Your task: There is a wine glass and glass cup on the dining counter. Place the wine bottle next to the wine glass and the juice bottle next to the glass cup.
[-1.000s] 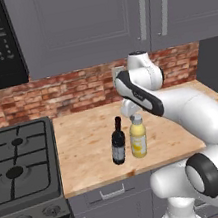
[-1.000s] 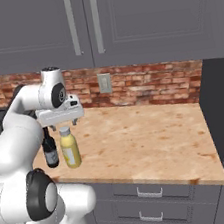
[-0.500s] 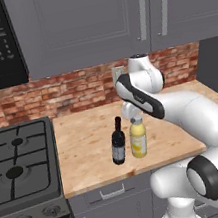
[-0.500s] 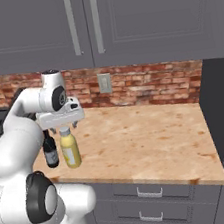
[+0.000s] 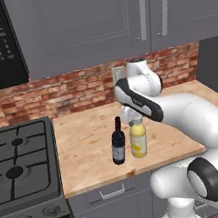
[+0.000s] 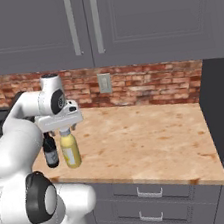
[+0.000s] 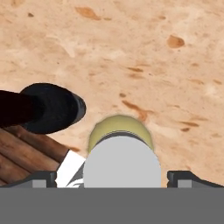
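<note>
**Open gripper poised over upright juice bottle on wood counter**

Left base view: Juice bottle (image 5: 138, 140) upright, long axis vertical, pale cap pointing straight up. Wine bottle (image 5: 118, 143) upright just beside it on the side toward the gas stove (image 5: 19, 165), red cap up, neck vertical. Both set on the wood-topped counter (image 5: 85, 135), nearer its front edge than the brick backsplash (image 5: 53, 95). Gripper (image 5: 133, 115) directly above the juice bottle cap, hand pointing down. Bare counter surface behind the bottles up to the brick wall, and a narrow strip between wine bottle and stove edge.

Right base view: Same two bottles, wine bottle (image 6: 50, 150) and juice bottle (image 6: 70, 149), standing side by side close to the counter's front edge (image 6: 144, 180). Gripper (image 6: 65, 130) at the juice bottle cap, fingers visible below the hand body. Wide open counter area to the far side of the juice bottle, running to the end of the top beside a dark tall panel (image 6: 219, 104).

Hand view: Looking straight down the juice bottle (image 7: 121, 162) axis; grey cap round and centred between the fingertips (image 7: 181, 177). Jaws spread fully apart, one to each side of the cap, not touching it. Wine bottle (image 7: 50, 107) close beside, apart from the juice bottle.
</note>
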Motion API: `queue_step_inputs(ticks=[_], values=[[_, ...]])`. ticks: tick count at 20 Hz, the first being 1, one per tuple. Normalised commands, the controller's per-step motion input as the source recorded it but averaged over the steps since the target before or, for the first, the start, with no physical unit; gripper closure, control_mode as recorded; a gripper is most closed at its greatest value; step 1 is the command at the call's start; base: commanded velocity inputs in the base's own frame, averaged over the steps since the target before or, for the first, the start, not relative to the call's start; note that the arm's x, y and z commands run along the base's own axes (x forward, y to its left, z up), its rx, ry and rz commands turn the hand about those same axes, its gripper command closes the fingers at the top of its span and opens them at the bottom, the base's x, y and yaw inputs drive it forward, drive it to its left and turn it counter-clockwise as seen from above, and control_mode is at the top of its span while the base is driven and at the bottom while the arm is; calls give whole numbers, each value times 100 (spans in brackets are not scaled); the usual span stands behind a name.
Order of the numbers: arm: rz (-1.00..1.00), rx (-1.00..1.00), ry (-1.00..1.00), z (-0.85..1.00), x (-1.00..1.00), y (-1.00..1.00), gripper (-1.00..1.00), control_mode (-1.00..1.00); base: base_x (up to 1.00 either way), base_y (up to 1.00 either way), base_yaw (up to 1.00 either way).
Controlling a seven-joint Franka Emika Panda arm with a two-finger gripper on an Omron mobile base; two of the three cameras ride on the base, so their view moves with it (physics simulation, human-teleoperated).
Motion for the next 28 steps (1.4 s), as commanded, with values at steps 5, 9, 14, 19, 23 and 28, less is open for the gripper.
queue_step_inputs(ticks=[5,9,14,19,23,28], values=[[4,0,0,-5,1,12,-100,-100,0,0,0],[0,0,0,-5,-2,1,-100,-100,0,0,0],[0,0,0,-4,-1,-8,-100,-100,0,0,0],[0,-3,0,-8,0,-10,100,-100,0,0,0],[0,-3,0,-10,0,-5,100,-100,0,0,0],[0,0,0,5,-4,-4,100,-100,0,0,0]])
